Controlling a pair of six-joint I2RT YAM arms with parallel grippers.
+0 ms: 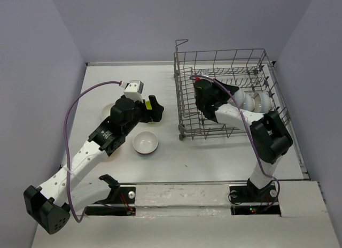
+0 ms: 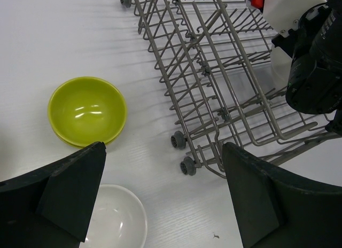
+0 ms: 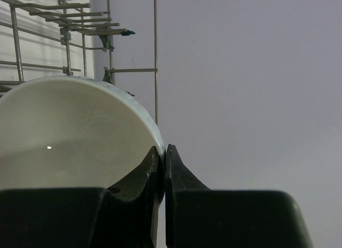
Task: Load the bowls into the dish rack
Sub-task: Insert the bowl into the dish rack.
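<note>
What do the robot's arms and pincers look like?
The left arm and right arm are white tubes joined by chunky black housings, each trailed by a thin purple cable. The left gripper and right gripper have matte black, wedge-shaped fingers.

The left arm and right arm are white-linked, black-jointed, each with a purple cable.

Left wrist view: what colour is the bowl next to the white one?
The bowl is lime green, clearest in the left wrist view.
</note>
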